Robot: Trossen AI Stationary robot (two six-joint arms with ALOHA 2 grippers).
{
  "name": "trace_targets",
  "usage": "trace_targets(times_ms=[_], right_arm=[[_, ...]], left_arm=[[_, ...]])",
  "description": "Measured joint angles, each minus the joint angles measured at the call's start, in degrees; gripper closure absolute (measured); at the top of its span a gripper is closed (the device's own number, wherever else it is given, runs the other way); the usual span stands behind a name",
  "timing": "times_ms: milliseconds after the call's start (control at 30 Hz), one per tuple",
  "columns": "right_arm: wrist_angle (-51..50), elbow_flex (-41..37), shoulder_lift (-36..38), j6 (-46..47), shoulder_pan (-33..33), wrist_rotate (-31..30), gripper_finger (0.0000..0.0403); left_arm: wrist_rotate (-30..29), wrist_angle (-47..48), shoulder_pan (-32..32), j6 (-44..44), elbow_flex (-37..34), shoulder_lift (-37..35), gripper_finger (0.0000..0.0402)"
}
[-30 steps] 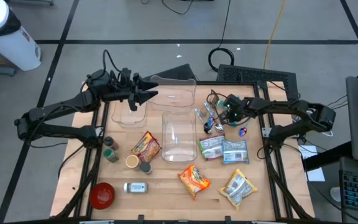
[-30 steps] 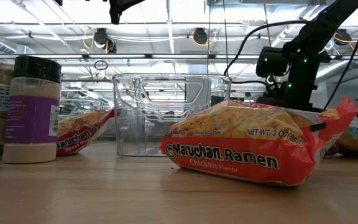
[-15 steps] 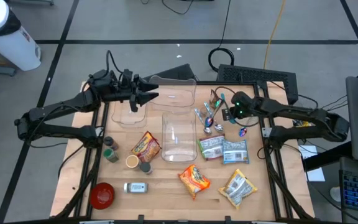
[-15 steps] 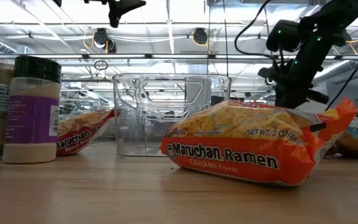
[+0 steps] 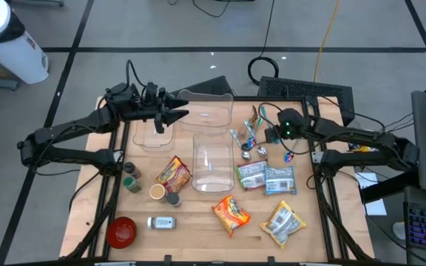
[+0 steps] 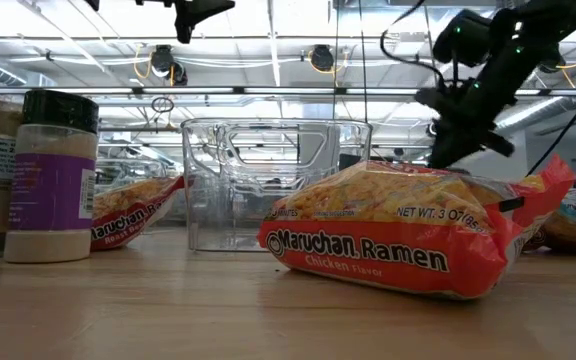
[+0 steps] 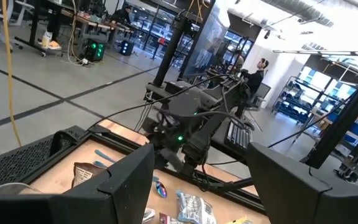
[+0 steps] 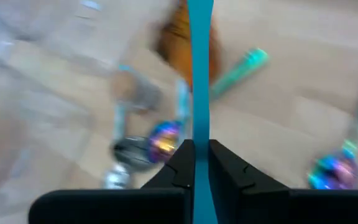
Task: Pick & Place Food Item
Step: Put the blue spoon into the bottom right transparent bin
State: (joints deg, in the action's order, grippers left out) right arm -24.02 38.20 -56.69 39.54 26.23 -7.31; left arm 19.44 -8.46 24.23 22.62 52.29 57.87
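Wooden table (image 5: pixel 198 222) in a lab bay, with 2 arms over its far half.

High view: the left gripper (image 5: pixel 179 115) hovers over a clear tray (image 5: pixel 154 137), fingers apart, holding nothing; the right gripper (image 5: pixel 261 135) hangs above the spoons (image 5: pixel 247 148). Low view: a ramen packet (image 6: pixel 408 245) lies untouched before the clear bin (image 6: pixel 273 185). Right wrist view: the fingers (image 8: pixel 180 163) pinch a thin blue strip (image 8: pixel 198 74). Picking seems under way; next, probably carry it to the bin.
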Motion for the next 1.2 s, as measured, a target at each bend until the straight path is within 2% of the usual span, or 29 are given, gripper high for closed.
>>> trace_targets(times_ms=[267,367,567,733,867,967,1100,1200], right_arm=[[22.0,0.0,0.0,-12.2,-8.7,-0.2,0.0391],[29.2,0.3,0.0,-14.4,-12.0,-2.8,0.0391],[29.7,6.8,-2.0,-19.2,-18.0,-6.3,0.0391],[29.5,15.4,-8.1,-25.9,-21.9,-6.4,0.0391],[29.2,22.9,-14.9,-30.9,-23.8,-6.3,0.0391],[29.4,27.6,-19.3,-33.9,-24.2,-6.1,0.0391],[29.8,30.9,-23.2,-34.7,-23.9,-6.2,0.039],[30.2,32.0,-24.6,-34.8,-23.6,-6.1,0.039]], left_arm=[[0.0,0.1,0.0,-0.2,0.0,0.0,0.0137],[-0.5,0.2,0.0,-0.3,0.0,0.0,0.0137],[-1.3,0.7,-1.3,-2.7,0.0,2.8,0.0137],[-1.2,1.7,-4.5,-5.8,2.3,8.3,0.0137],[-1.1,4.1,-7.5,-10.8,7.6,13.0,0.0137],[-1.3,10.4,-9.1,-15.1,12.9,15.7,0.0137],[-1.5,17.9,-10.5,-18.1,19.5,18.2,0.0137],[-1.6,20.0,-10.8,-19.1,21.9,18.8,0.0137]])
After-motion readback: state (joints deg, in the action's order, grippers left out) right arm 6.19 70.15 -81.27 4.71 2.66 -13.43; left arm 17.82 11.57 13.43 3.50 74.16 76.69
